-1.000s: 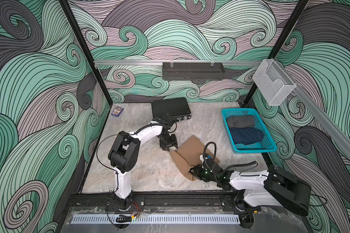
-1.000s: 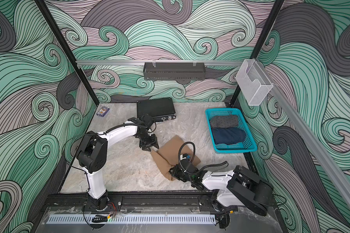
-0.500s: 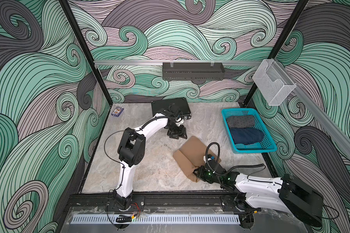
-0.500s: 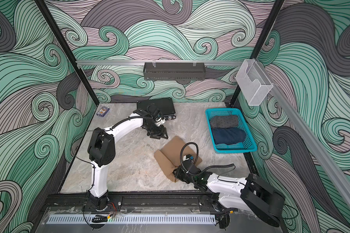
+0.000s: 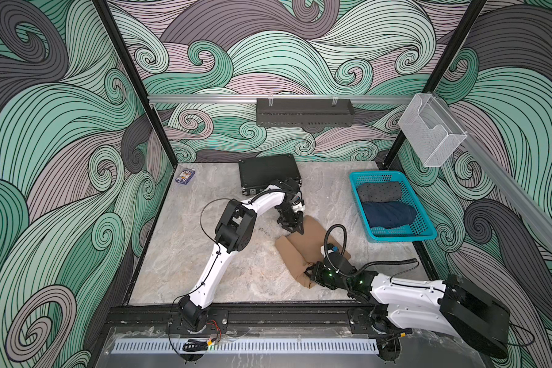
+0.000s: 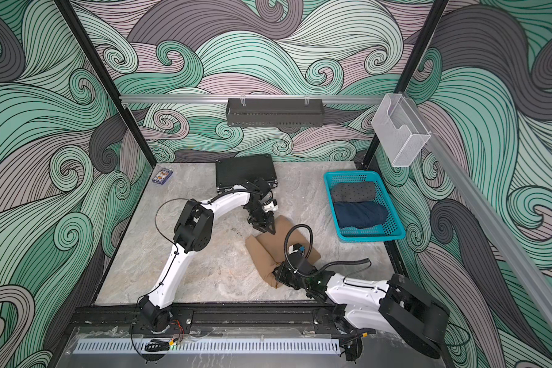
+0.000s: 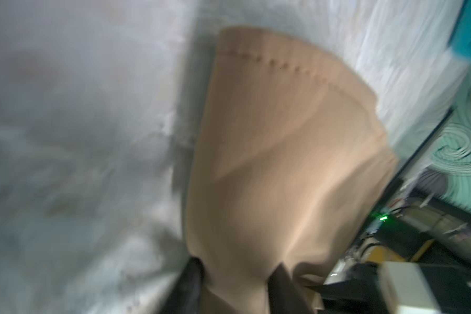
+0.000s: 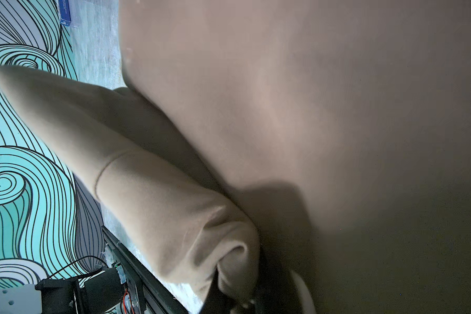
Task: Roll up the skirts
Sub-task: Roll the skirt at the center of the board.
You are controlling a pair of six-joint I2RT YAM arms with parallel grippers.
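Now right gripper (image 5: 309,274) on tan skirt (image 5: 311,238)

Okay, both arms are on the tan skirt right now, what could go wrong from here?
1. The left gripper straddles only the tan skirt's far edge; its wrist view is blurred, so the pinch may be thin and slip.
2. The right gripper is shut on a bunched near corner; rolling from there could go lopsided.
3. The right arm's cable loops over the skirt and might drag it.
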